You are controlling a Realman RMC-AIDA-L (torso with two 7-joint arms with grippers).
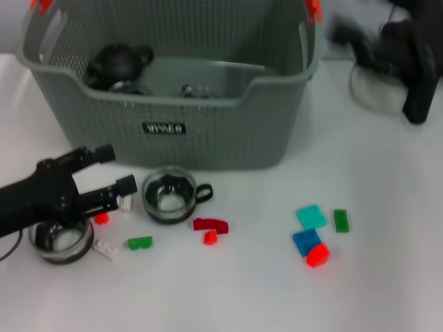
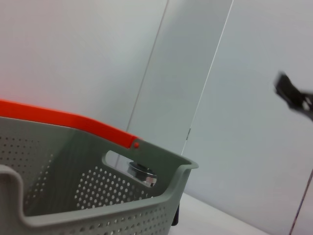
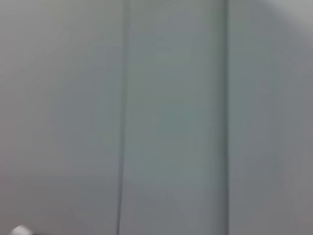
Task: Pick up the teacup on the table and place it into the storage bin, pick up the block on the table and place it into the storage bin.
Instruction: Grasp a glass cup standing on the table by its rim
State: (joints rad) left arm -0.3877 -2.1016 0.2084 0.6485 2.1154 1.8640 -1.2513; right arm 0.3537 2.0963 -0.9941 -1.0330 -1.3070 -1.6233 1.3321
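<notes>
The grey-green storage bin [image 1: 208, 138] stands at the back of the white table; its orange handle clip and perforated wall [image 2: 98, 191] show at the lower left of the left wrist view. A glass teacup [image 1: 169, 196] with a black handle sits just in front of the bin. Another teacup [image 1: 61, 240] lies partly under my left arm. My left gripper [image 1: 118, 168] is open and holds nothing, just left of the first teacup. Blocks lie scattered: dark red [image 1: 210, 224], green [image 1: 139, 243], teal [image 1: 311, 216], blue [image 1: 305, 241]. My right gripper [image 1: 405, 62] hangs blurred at the far right, beside the bin.
Inside the bin are a black teapot [image 1: 118, 62] and glass cups [image 1: 197, 90]. A clear glass vessel [image 1: 374, 90] stands right of the bin, under the right arm. More small blocks: white [image 1: 106, 249], red [image 1: 318, 254], green [image 1: 340, 220]. The right wrist view shows only wall.
</notes>
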